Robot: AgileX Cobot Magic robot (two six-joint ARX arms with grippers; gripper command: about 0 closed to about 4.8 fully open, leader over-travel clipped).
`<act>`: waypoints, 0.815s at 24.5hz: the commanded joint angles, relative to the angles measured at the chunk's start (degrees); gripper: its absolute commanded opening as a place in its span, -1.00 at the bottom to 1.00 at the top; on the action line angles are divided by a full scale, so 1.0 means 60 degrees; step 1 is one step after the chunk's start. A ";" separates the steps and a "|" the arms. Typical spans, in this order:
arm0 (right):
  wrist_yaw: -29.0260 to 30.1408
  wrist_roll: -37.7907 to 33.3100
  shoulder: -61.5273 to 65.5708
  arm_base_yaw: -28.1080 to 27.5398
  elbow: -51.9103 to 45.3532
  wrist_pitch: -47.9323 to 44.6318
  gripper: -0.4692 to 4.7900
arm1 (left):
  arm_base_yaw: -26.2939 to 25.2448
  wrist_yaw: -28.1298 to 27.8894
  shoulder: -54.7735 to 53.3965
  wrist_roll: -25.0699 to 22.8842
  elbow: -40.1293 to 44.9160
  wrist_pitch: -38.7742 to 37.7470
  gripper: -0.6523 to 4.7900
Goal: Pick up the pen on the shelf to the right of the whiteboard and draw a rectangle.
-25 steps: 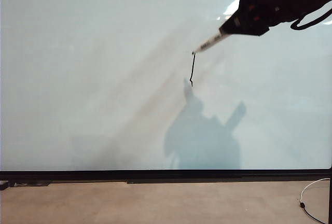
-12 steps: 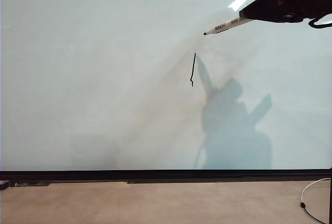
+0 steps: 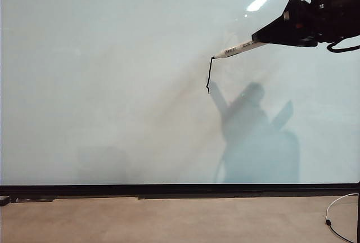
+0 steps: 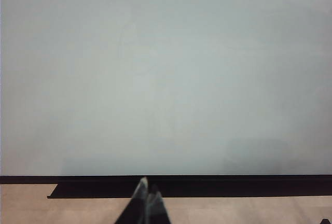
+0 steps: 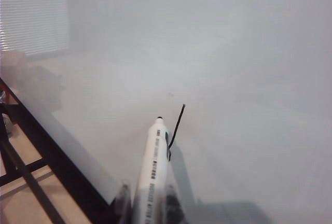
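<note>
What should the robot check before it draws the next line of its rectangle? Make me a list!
1. Pen held firmly in the right hand: ok, the hand is shut on its barrel.
2. Pen tip at the top end of the first black line: ok in the exterior view.
3. Tip really touching the whiteboard: cannot tell; the right wrist view suggests a small gap.
4. Rectangle finished: not ok, only one wobbly side is drawn.
5. Room on the board for the remaining sides: ok, bare surface all around.
6. Left hand out of the way: ok, it sits low near the board's black bottom edge, shut and holding nothing.
</note>
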State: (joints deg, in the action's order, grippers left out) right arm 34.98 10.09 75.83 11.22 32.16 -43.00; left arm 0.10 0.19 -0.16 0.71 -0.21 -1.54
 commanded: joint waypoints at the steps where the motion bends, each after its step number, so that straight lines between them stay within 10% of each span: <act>1: 0.0109 -0.0193 0.0200 0.0000 0.0044 -0.0743 -0.84 | 0.0000 0.0004 -0.0004 -0.0044 -0.0029 0.0055 -0.78; 20: -0.0419 -0.0182 0.0645 0.0004 0.0401 -0.0816 -0.84 | 0.0000 0.0004 -0.0004 -0.0044 -0.0029 0.0055 -0.78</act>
State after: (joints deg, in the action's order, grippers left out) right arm 32.86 9.30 79.90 11.20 34.24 -46.68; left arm 0.10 0.19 -0.14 0.69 -0.21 -1.54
